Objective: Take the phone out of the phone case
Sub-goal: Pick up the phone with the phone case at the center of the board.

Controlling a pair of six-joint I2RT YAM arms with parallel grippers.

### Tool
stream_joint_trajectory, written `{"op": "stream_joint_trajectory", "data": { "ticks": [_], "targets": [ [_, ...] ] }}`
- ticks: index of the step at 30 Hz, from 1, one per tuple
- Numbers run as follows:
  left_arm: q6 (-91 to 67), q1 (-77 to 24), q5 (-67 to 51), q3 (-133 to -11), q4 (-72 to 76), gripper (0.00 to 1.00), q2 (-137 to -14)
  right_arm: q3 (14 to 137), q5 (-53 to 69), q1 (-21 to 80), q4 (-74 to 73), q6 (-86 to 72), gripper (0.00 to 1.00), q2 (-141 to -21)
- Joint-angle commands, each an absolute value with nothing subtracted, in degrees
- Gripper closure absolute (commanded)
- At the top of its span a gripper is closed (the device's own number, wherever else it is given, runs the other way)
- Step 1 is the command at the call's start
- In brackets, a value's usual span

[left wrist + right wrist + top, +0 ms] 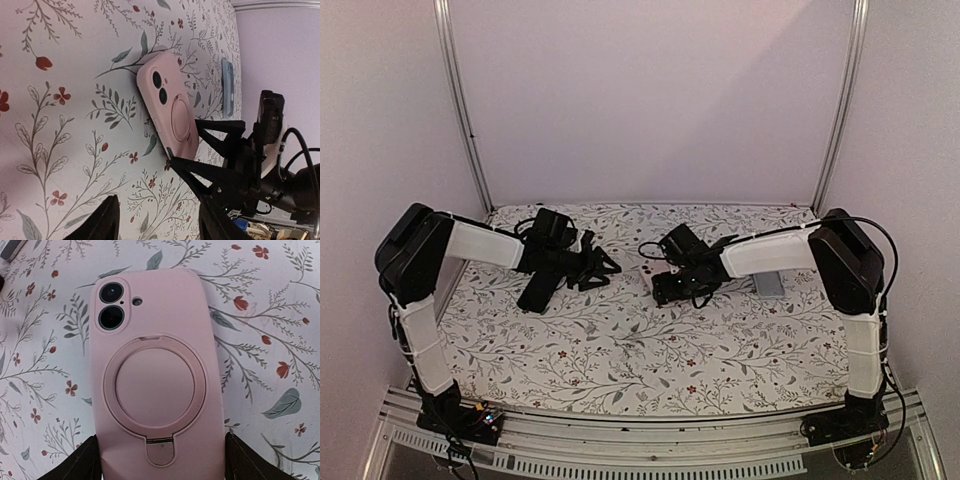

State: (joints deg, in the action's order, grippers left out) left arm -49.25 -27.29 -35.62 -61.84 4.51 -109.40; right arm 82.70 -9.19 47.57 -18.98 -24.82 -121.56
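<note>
**Pink case pinned across its width, phone inside**

We find the phone case (155, 300) lying flat on the floral tablecloth (620, 350), back side up, near the middle of the table and a little to the right. Its round ring stand (155, 385) is folded flat against the back. Two camera lenses of the phone (111, 292) sit in the corner cutout, so the phone is in the case.

The right gripper (161, 440) straddles the end of the case away from the lenses. In the right wrist view one finger (92, 460) lies against each long edge with no gap showing. We read that as a pinch across the width of the case. The left wrist view shows the same two fingers bracketing that end.

The left gripper (157, 205) is to the left of the case, apart from it. Its jaws are spread, with only bare cloth between them.

A flat grey-blue object (227, 85) lies on the cloth beyond the case, beside the right arm (770, 255). We cannot tell what it is.
</note>
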Motion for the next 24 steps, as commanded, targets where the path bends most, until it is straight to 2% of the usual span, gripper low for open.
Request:
{"op": "stream_joint_trajectory", "data": {
  "ticks": [1, 24],
  "targets": [
    [-53.4, -28.6, -35.8, -62.1, 8.9, 0.45, -112.1, 81.3, -4.7, 49.5, -13.2, -24.1, 0.46, -117.3],
    [-65.5, -29.1, -37.4, -61.8, 19.8, 0.44, -119.8, 80.2, -2.2, 52.5, -9.9, -24.8, 0.46, -115.1]
  ]
}}
